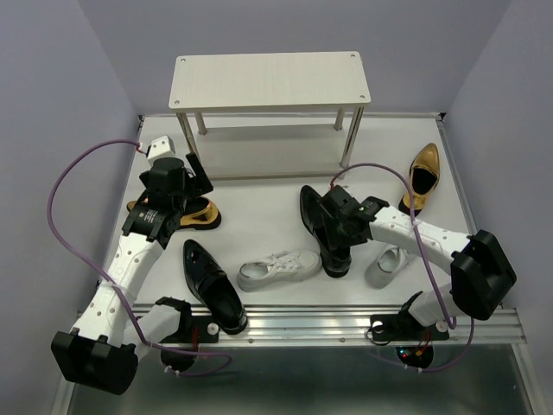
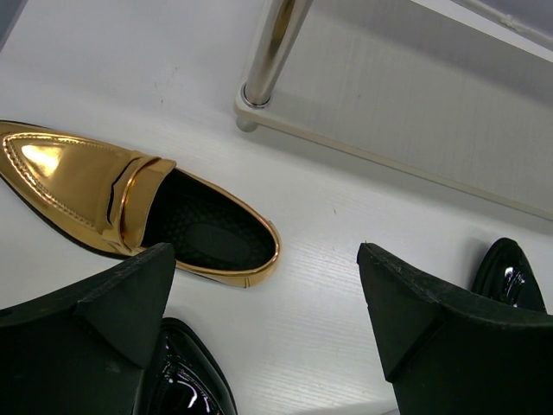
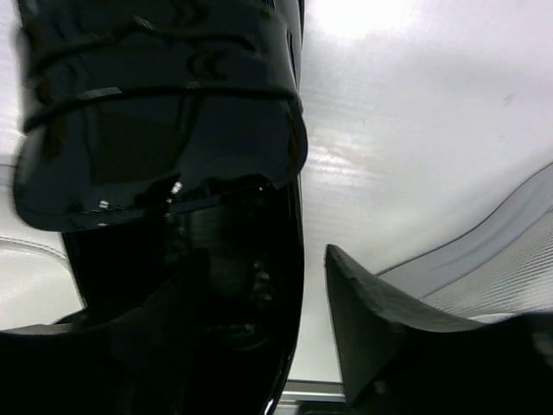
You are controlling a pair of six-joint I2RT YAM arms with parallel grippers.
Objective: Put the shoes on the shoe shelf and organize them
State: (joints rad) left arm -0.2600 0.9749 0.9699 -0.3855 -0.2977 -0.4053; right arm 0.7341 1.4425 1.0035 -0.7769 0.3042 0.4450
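Note:
The shoe shelf point(image 1: 270, 82) stands at the back with both boards bare. All the shoes are on the table. My right gripper point(image 1: 333, 235) is open over the heel end of a black dress shoe point(image 1: 314, 216). In the right wrist view one finger is inside that shoe point(image 3: 164, 130); the other finger point(image 3: 363, 303) stands just clear of its outer wall. My left gripper point(image 1: 195, 177) is open, with bare table between its fingers point(image 2: 263, 259). A gold loafer point(image 2: 130, 203) lies just beside it. The second black shoe point(image 1: 213, 285) lies front left.
A white sneaker point(image 1: 278, 268) lies on its side at front centre, touching the black shoe's heel. Another white sneaker point(image 1: 389, 266) sits under my right forearm. A second gold loafer point(image 1: 423, 177) rests at the right. A silver shelf leg point(image 2: 272, 47) is close ahead of my left gripper.

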